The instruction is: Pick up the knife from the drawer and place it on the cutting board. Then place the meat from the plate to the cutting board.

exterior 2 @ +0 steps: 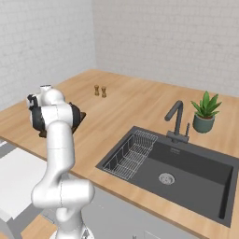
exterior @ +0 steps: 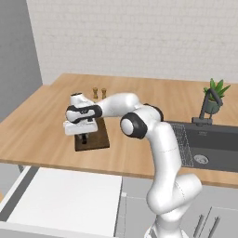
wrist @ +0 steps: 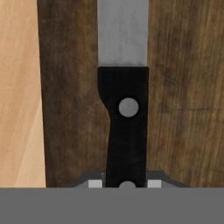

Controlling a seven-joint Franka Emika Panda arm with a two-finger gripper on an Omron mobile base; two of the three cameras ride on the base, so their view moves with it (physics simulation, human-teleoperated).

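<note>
one knife (wrist: 124, 87) filled the middle of the hand view, its black handle running up from the bottom edge and its grey blade leaving by the top, with the dark cutting board (wrist: 179, 96) behind it on both sides and pale counter (wrist: 19, 96) down the left edge. the gripper (wrist: 126, 183) was clamped on the lower end of the handle, its tips just showing at either side at the bottom of that view. in the left base view the gripper (exterior: 84, 138) hung over the cutting board (exterior: 100, 139) at the centre left of the frame, and the open drawer (exterior: 69, 200) lay white at the lower left. whether the knife touched the board or sat just above it could not be told. the first placement looked nearly done, with release pending and the meat transfer not started. letting go while the knife was above the wood could let it bounce or skid toward the board's left edge, since the handle sat nearer that side; pulling away before the jaws cleared the handle could drag it off the board.
</note>
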